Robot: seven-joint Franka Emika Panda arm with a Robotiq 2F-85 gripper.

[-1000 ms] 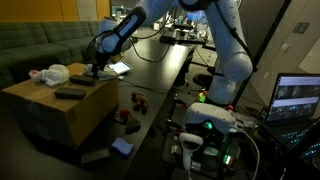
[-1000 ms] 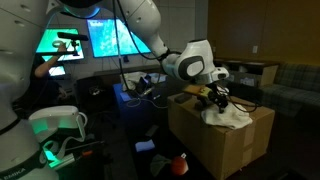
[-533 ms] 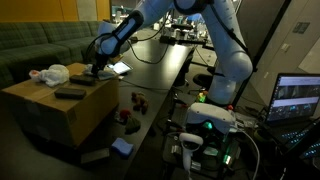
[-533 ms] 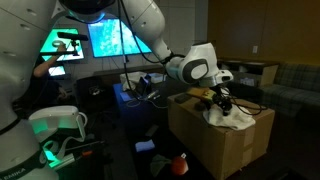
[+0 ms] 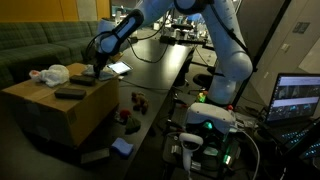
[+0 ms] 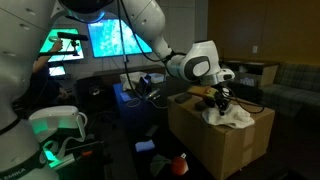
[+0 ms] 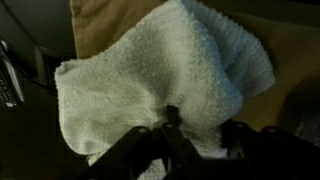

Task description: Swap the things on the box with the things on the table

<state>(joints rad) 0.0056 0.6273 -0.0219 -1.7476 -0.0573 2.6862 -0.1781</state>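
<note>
The brown cardboard box [image 5: 60,112] [image 6: 215,145] stands beside the long black table [image 5: 155,62]. A white towel [image 7: 160,80] [image 6: 237,117] lies crumpled on the box top. My gripper [image 7: 203,135] [image 6: 221,101] [image 5: 97,70] is low over the box and pressed into the towel. A fold of cloth is bunched between the fingers [image 7: 172,125], which are drawn in on it. In the wrist view the towel hides most of the box top.
A dark flat object [image 5: 68,93] and a white crumpled bundle [image 5: 50,74] also lie on the box. Red items [image 5: 135,100] and a blue pad [image 5: 122,147] are on the black table by the box. The robot base [image 5: 205,125] stands beside the table.
The fingers have drawn in on the towel from wide open. The arm has barely moved over the box.
</note>
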